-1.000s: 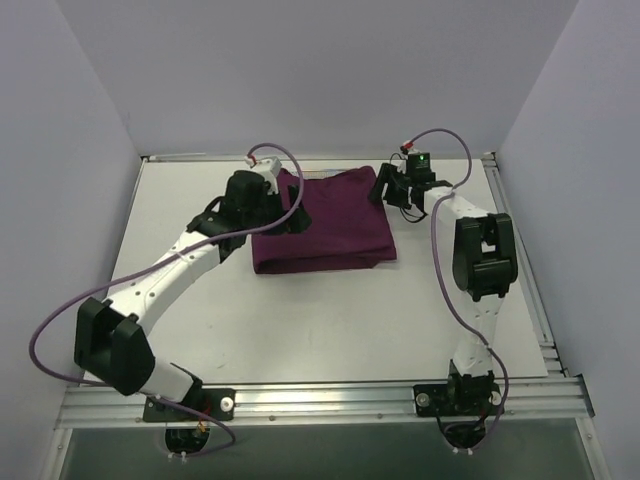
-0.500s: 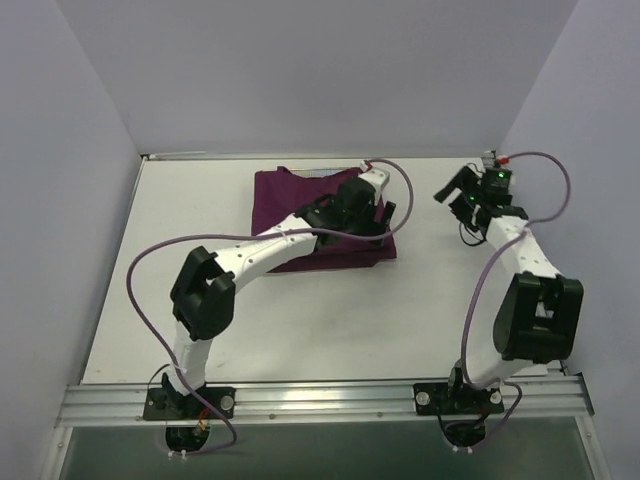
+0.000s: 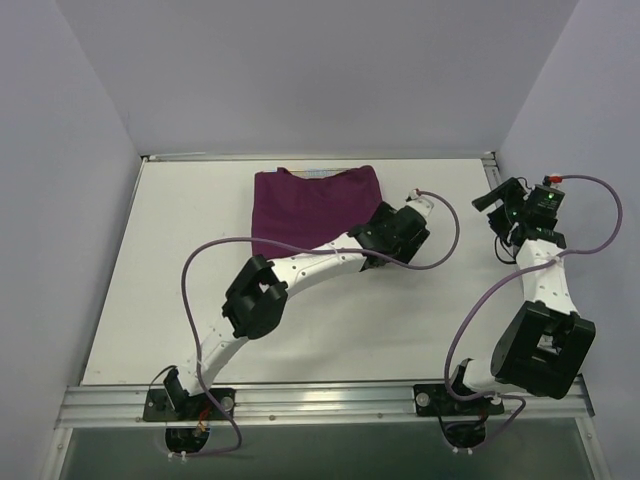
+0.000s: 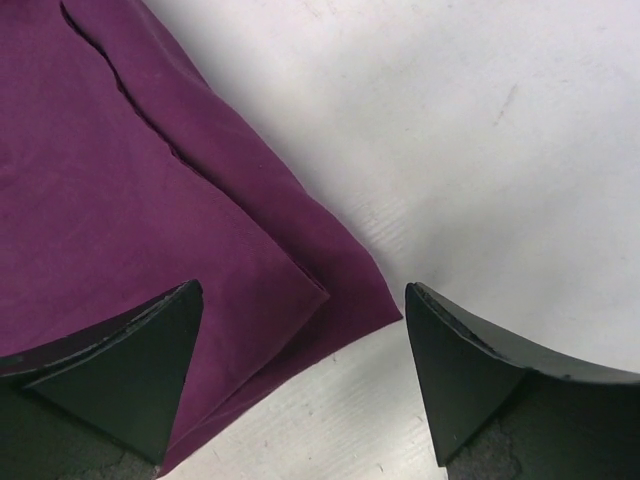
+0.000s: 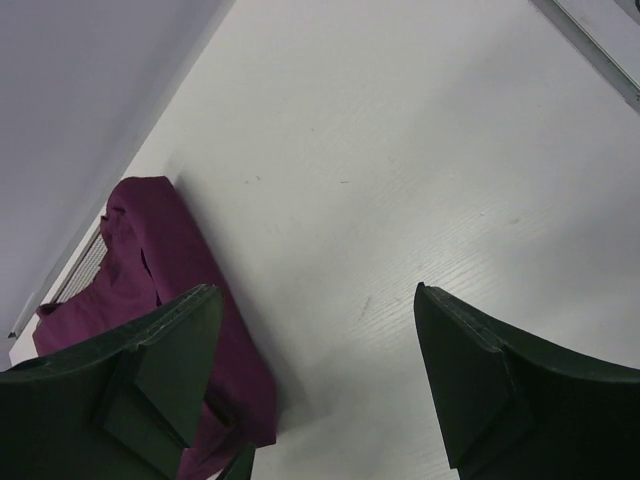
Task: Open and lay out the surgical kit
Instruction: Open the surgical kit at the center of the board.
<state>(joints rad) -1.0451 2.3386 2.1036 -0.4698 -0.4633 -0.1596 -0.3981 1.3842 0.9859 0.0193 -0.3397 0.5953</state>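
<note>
The surgical kit is a folded dark purple cloth wrap (image 3: 310, 205) lying flat at the back middle of the table. A sliver of silver mesh (image 5: 84, 266) shows at its far edge. My left gripper (image 3: 392, 240) hovers over the wrap's near right corner (image 4: 375, 310), jaws open, one finger (image 4: 120, 365) above the cloth and the other (image 4: 480, 375) above bare table. My right gripper (image 3: 498, 205) is off to the right, apart from the wrap (image 5: 165, 270), open and holding nothing (image 5: 315, 375). No clamps or tweezers are in sight.
White table top (image 3: 330, 320) with grey walls on three sides. A metal rail (image 3: 540, 290) runs along the right edge, close to my right arm. The purple cable of the left arm (image 3: 200, 260) loops over the near left of the table.
My left arm has swung from the wrap's left side across to its near right corner. The right arm has pulled away rightward from the wrap, and its jaws have opened wider.
</note>
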